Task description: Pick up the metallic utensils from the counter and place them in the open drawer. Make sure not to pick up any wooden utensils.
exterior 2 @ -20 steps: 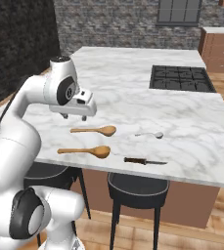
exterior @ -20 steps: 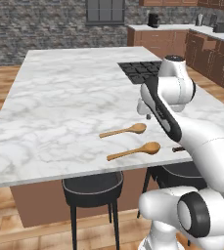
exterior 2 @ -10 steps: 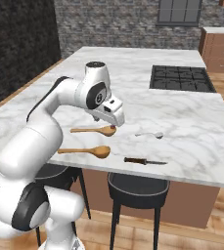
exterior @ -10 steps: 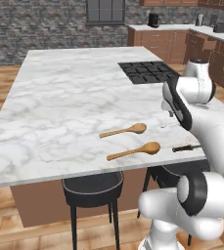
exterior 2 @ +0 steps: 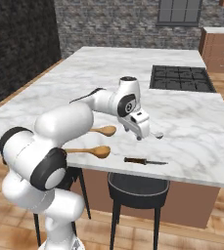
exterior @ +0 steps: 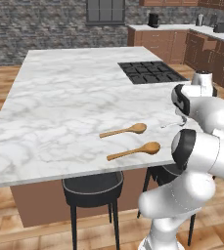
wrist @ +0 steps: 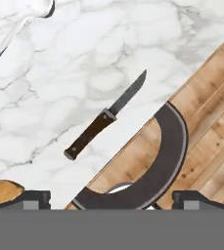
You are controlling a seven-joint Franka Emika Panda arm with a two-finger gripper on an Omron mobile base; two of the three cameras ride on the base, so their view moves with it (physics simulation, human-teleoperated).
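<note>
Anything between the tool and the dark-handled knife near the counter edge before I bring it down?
Nothing visible. The open tool hangs above the knife, which lies alone on bare counter; the metal spoon and wooden spoon lie off to the sides.

knife (wrist: 106, 116): bare counter (wrist: 133, 44) all round | wooden spoon (exterior 2: 87, 152) nearest obstacle

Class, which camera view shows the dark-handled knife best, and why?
The hand view: the knife lies full length, brown handle and grey blade distinct. The right base view shows it as a thin sliver near the counter edge. The left base view hides it behind the arm.
</note>
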